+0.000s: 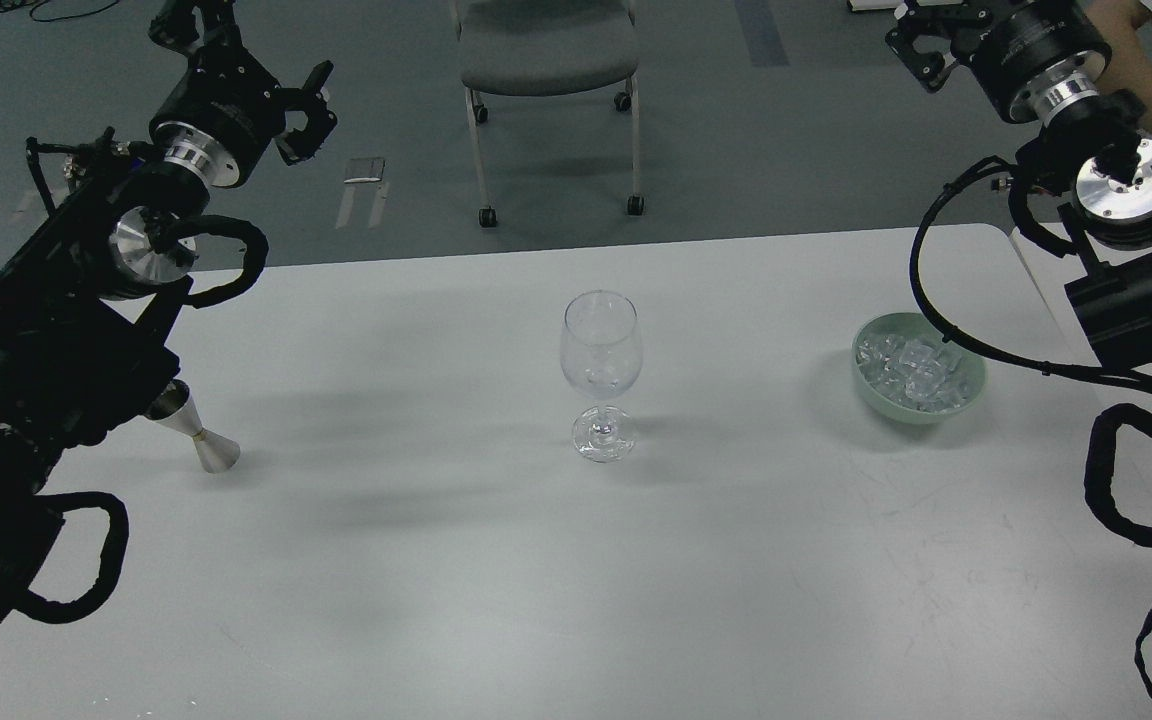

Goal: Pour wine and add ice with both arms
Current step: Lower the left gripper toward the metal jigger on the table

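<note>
A clear wine glass (601, 370) stands upright at the table's middle. Faint glints show low in its bowl; no wine is in it. To the right, a pale green bowl (966, 400) holds several ice cubes (911, 368). A steel jigger (201, 435) stands at the left, its top hidden behind my left arm. My left gripper (251, 62) is raised beyond the table's far left edge, open and holding nothing. My right gripper (936, 40) is high at the far right, partly cut off by the frame's top edge.
A grey wheeled chair (546, 60) stands beyond the white table (576, 580). A person's forearm (1131, 60) shows at the top right behind my right arm. Black cables loop from both arms over the table's side edges.
</note>
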Controlling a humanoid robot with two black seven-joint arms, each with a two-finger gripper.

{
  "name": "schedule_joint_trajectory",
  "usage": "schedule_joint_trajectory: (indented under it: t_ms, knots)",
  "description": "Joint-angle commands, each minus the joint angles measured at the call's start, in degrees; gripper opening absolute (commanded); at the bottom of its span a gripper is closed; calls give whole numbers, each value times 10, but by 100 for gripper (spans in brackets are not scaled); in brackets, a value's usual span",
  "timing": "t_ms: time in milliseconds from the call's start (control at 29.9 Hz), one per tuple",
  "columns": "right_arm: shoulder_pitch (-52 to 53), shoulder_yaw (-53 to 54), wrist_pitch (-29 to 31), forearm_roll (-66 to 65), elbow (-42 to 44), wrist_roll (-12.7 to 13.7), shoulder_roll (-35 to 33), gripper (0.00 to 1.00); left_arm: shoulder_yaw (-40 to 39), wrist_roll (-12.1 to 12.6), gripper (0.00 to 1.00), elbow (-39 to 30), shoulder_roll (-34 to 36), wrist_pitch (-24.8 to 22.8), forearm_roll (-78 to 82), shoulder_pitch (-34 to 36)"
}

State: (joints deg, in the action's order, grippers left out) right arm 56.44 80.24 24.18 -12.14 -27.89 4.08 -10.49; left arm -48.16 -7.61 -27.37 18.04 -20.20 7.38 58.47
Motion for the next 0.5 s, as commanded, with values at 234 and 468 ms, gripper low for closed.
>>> schedule_joint_trajectory:
  t_ms: [234,468]
  knots:
    - [0,0,4,0,-2,0,7,100,2,1,98,-1,1,17,2,1]
    - [-7,3,9,0,-7,-4,9,100,-1,8,98,1,4,15,1,9]
